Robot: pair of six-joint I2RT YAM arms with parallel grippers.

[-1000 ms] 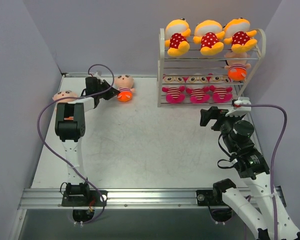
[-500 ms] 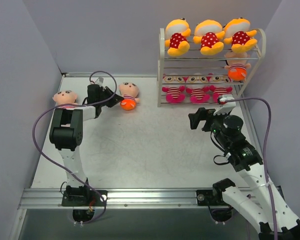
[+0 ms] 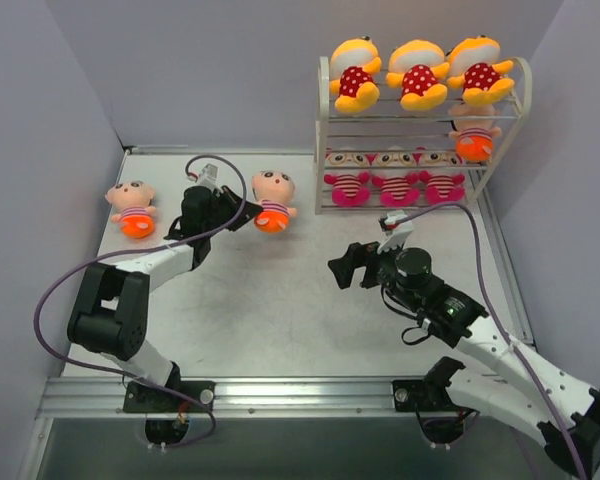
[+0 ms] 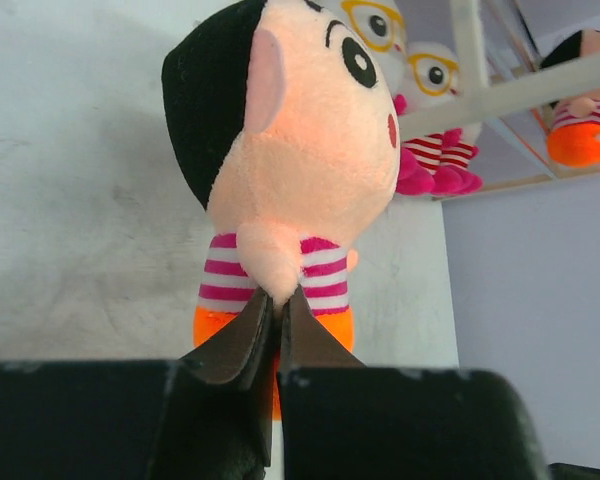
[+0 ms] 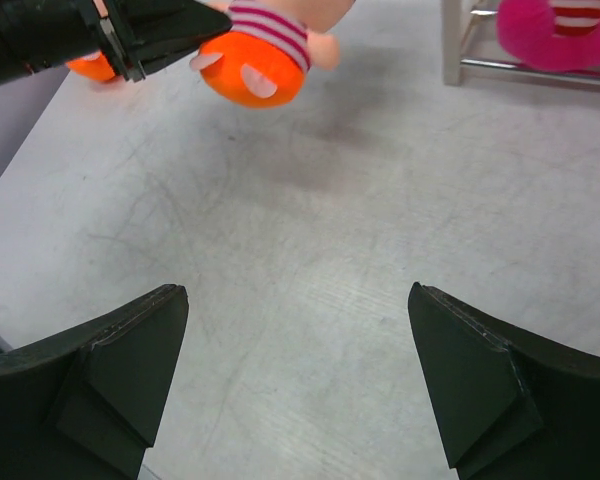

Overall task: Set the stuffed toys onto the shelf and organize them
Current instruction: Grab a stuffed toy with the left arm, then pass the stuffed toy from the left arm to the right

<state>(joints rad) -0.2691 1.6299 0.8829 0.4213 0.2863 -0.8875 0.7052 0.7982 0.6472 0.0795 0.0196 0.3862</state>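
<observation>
My left gripper [image 3: 242,213] is shut on the arm of a peach-faced doll with an orange bottom [image 3: 273,201], [image 4: 290,150], holding it above the table left of the white wire shelf [image 3: 323,140]. That doll also shows in the right wrist view [image 5: 265,52]. A second peach-faced doll [image 3: 131,207] lies at the far left. A third [image 3: 473,133] sits on the shelf's middle tier at the right. Three yellow red-dotted dolls [image 3: 416,72] sit on the top tier. Three pink-striped dolls with glasses [image 3: 394,176] sit on the bottom tier. My right gripper [image 3: 342,270], [image 5: 298,385] is open and empty over mid-table.
Grey walls enclose the table on the left, back and right. A metal rail [image 3: 280,393] runs along the near edge. Purple cables [image 3: 55,290] loop from both arms over the table.
My left gripper carried the peach-faced doll rightward and nearer, toward the shelf. My right arm swung left and nearer from beside the shelf to mid-table, staying open.
</observation>
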